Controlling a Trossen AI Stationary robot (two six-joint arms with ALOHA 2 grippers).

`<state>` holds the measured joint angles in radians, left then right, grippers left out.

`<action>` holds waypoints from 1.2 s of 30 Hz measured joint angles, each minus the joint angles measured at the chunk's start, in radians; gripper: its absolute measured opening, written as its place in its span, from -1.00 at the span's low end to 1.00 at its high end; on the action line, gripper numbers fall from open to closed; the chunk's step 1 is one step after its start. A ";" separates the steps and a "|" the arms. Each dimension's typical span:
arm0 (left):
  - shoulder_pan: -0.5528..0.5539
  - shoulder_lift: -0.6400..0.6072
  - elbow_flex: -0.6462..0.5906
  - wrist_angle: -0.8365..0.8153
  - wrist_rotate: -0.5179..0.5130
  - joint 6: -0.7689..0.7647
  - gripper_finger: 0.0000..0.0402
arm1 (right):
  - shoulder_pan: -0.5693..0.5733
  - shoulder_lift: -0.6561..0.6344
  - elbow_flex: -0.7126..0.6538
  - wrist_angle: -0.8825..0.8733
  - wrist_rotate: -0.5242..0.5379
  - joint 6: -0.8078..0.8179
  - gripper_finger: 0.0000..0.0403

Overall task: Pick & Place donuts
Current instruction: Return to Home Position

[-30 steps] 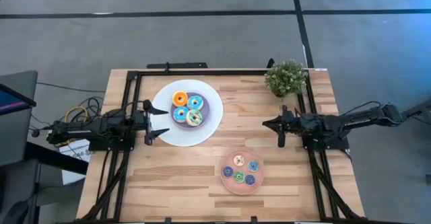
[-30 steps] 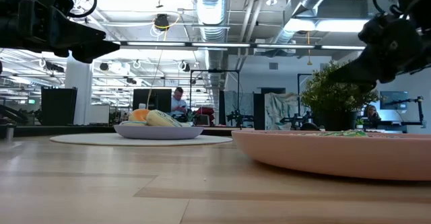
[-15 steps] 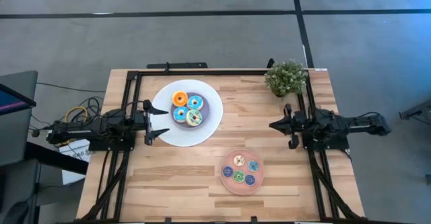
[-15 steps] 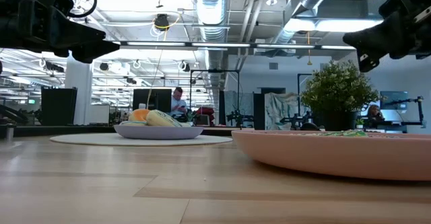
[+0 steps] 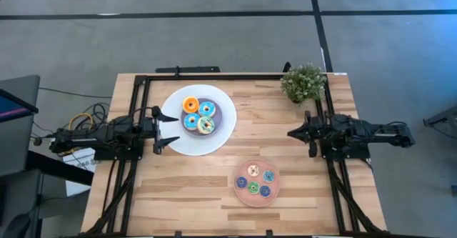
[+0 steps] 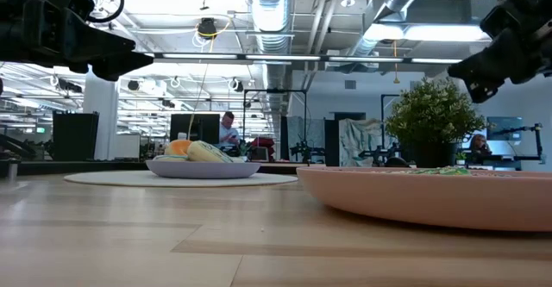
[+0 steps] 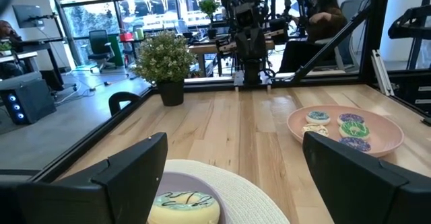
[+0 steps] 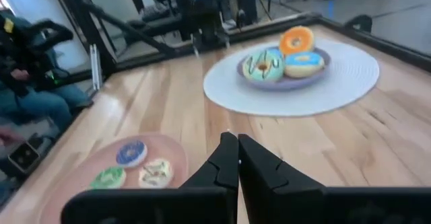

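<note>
Right pincer [image 5: 292,133]: right-centre of the high view, at the worktop [image 5: 186,195] edge, arm folded back over its mount. In its wrist view the two fingers meet tip to tip with nothing between them, so it is closed and empty. Left pincer [image 5: 170,129]: left-centre of the high view, fingers spread wide and empty, tips over the left rim of the white plate [image 5: 218,142]. Outward from there, the lilac plate [image 5: 221,116] sits on the white plate in the upper centre-left. It carries four large donuts packed together: orange [image 5: 190,104], blue [image 5: 207,108], a second blue [image 5: 191,121] and cream-green [image 5: 206,126]. The pink plate [image 5: 257,203] is in the lower centre, well apart from both pincers. It holds five mini donuts [image 5: 253,187] in a loose ring, icing colours partly too small to read. A potted plant [image 5: 303,82] stands in the upper right corner, not part of the job. No donut lies on bare wood in any view. Judgement: sorting looks complete, large on lilac and mini on pink, with nothing left to pick. The only step left appears to be parking the arms, and both already sit near the worktop sides, so that looks nearly done too.
</note>
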<state>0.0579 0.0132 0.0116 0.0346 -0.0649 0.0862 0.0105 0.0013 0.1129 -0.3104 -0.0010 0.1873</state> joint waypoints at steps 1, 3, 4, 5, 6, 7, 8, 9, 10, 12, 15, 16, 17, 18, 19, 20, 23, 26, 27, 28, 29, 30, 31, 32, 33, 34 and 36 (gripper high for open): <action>0.000 0.000 0.000 0.000 0.000 -0.001 0.69 | 0.000 0.000 0.003 -0.016 0.000 -0.005 -1.00; 0.000 0.000 0.000 0.000 0.000 -0.001 0.70 | 0.000 0.000 0.004 -0.058 0.000 -0.011 -1.00; 0.000 0.000 0.000 0.000 0.000 0.000 0.70 | 0.000 0.001 0.005 -0.069 0.000 -0.011 -1.00; 0.000 0.000 0.000 0.000 0.000 0.001 0.70 | 0.000 0.000 0.006 -0.082 0.000 -0.011 -1.00; 0.000 0.000 0.000 0.000 0.000 0.000 0.70 | 0.000 0.000 0.006 -0.084 -0.001 -0.012 -1.00; 0.000 0.000 0.000 0.000 0.000 -0.002 0.70 | 0.002 0.000 0.006 -0.083 -0.002 -0.012 -1.00; 0.000 0.000 0.000 0.000 0.000 -0.004 0.70 | 0.003 0.000 0.006 -0.082 -0.004 -0.013 -1.00; 0.000 0.000 0.000 0.000 0.000 -0.004 0.70 | 0.006 0.000 0.006 -0.082 -0.004 -0.019 -1.00; 0.000 0.000 0.000 0.000 0.000 -0.002 0.70 | 0.010 0.000 0.006 -0.081 -0.005 -0.031 -1.00; 0.000 0.000 0.000 0.000 0.000 0.005 0.70 | 0.018 0.000 0.006 -0.078 -0.005 -0.038 -1.00; 0.000 0.000 0.000 0.000 0.001 -0.001 0.70 | 0.031 0.000 0.005 -0.077 -0.002 -0.038 -1.00; 0.000 0.000 0.000 0.000 0.001 -0.001 0.70 | 0.035 0.000 0.005 -0.075 -0.002 -0.038 -1.00; 0.000 0.000 0.000 0.000 0.001 0.000 0.70 | 0.038 0.000 0.005 -0.073 -0.001 -0.038 -1.00; 0.000 0.000 0.000 0.000 0.001 0.000 0.70 | 0.042 0.000 0.005 -0.073 -0.001 -0.038 -1.00; 0.000 0.000 0.000 0.000 0.001 0.001 0.70 | 0.043 0.000 0.005 -0.072 -0.001 -0.038 -1.00; 0.000 0.000 0.000 0.000 0.001 0.000 0.70 | 0.043 0.000 0.005 -0.072 0.000 -0.038 -1.00; 0.000 0.000 0.000 0.000 0.001 -0.004 0.70 | 0.042 0.000 0.005 -0.073 0.000 -0.038 -1.00; 0.000 0.000 0.000 0.000 0.001 0.004 0.70 | 0.042 0.000 0.005 -0.073 0.000 -0.038 -1.00; 0.000 0.000 0.000 0.000 0.001 0.005 0.70 | 0.042 0.000 0.004 -0.073 0.000 -0.038 -1.00; 0.000 0.000 0.000 0.000 0.001 0.004 0.70 | 0.042 0.000 0.004 -0.072 0.000 -0.038 -1.00; 0.000 0.000 0.000 0.000 0.001 0.000 0.70 | 0.042 0.000 0.004 -0.072 0.000 -0.038 -1.00; 0.000 0.000 0.000 0.000 0.001 -0.001 0.70 | 0.042 0.000 0.004 -0.072 0.000 -0.038 -1.00; 0.000 0.000 0.000 0.000 0.001 0.000 0.70 | 0.042 0.000 0.004 -0.072 0.000 -0.038 -1.00; 0.000 0.000 0.000 0.000 0.001 0.000 0.70 | 0.042 0.000 0.004 -0.072 0.000 -0.038 -1.00; 0.000 0.000 0.000 0.000 0.001 0.001 0.70 | 0.042 0.000 0.004 -0.072 0.000 -0.038 -1.00; 0.000 0.000 0.000 0.000 0.001 0.000 0.70 | 0.042 0.000 0.004 -0.072 0.000 -0.038 -1.00; 0.000 0.000 0.000 0.000 0.001 -0.002 0.70 | 0.042 0.000 0.004 -0.072 0.000 -0.038 -1.00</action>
<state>0.0581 0.0132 0.0116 0.0349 -0.0639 0.0840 0.0521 0.0013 0.1169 -0.3820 -0.0008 0.1497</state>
